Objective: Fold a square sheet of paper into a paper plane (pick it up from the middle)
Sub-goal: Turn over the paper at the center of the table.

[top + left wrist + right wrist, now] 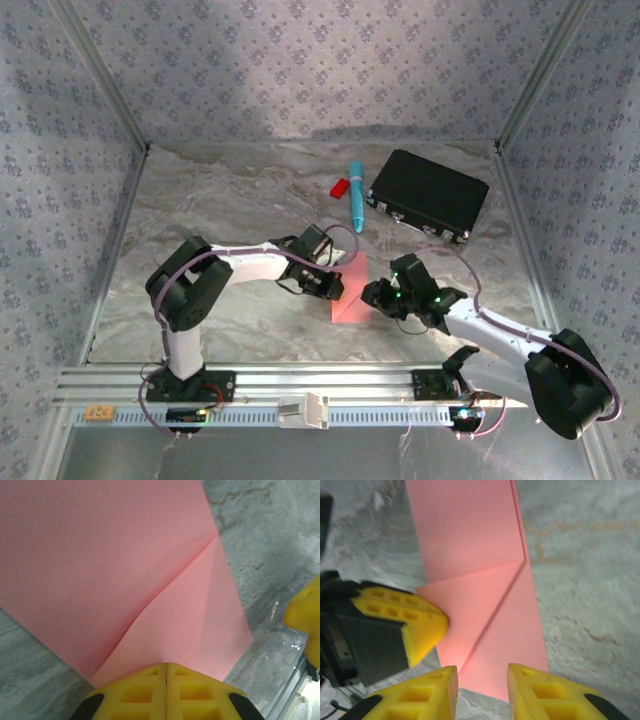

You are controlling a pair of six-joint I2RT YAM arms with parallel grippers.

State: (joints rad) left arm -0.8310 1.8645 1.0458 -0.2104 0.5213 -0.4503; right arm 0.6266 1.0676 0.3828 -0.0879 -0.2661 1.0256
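Marble table [200, 200] | left hand [166, 672] closed, touching paper [100, 555] | right hand [482, 676] slightly parted

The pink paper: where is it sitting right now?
In the overhead view the pink paper lies on the marble table, near the front middle, between the left pincer and the right pincer; the blue pen lies farther back.

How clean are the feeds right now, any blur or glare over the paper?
Top external: even light, fairly sharp, pink paper half hidden. Left wrist: crease crisp, one flap shaded, glare at the bottom right corner. Right wrist: slightly soft, table blurred, no glare.
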